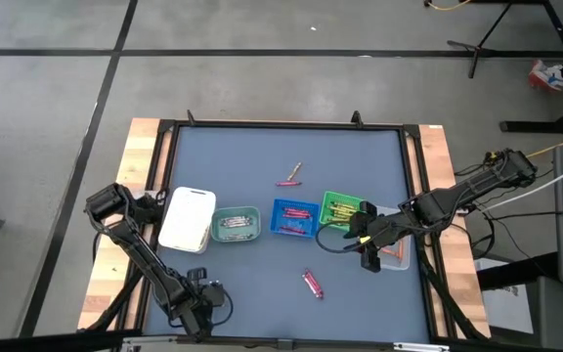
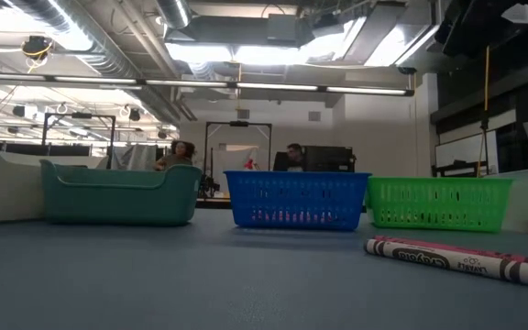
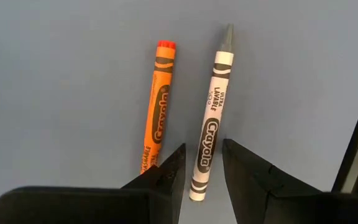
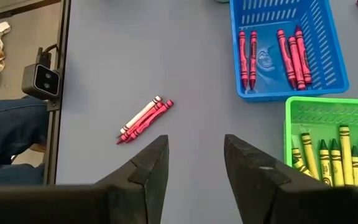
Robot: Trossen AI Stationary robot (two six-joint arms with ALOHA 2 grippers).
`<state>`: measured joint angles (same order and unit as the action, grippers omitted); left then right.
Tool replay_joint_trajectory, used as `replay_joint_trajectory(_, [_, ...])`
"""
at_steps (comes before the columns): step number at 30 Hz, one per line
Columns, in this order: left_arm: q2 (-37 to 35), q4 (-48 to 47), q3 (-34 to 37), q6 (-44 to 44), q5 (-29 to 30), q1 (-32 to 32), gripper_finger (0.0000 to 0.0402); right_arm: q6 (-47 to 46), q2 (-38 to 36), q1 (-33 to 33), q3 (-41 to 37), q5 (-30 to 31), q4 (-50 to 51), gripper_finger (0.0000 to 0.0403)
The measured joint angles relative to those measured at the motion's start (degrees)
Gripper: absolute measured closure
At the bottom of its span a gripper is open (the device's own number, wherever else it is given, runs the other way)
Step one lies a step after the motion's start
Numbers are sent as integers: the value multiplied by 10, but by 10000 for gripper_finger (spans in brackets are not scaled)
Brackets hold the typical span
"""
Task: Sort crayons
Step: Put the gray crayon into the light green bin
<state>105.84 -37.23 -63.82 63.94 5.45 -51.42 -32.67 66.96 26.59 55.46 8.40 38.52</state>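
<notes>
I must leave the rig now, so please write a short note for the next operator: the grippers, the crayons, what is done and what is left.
Left gripper: open, low over the table at its near left, fingers on either side of one end of a grey crayon; an orange crayon lies beside it.
Right gripper: open, empty, hovering by the green tray.
Done: red crayons are in the blue tray and yellow crayons in the green tray.
Left: the grey and orange crayons, a pink bunch and two more loose crayons farther back.
</notes>
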Motion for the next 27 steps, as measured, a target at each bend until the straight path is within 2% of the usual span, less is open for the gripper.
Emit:
replay_joint_trajectory(4, [0,0,0,0,10,0,325,0,0,0,0,0,0,249])
replay_joint_trajectory(15, [0,0,0,0,43,12,396,0,0,0,0,0,0,249])
replay_joint_trajectory(21, [0,0,0,0,71,32,397,0,0,0,0,1,0,248])
replay_joint_trajectory(27, [0,31,0,-4,72,58,399,0,0,0,0,1,0,249])
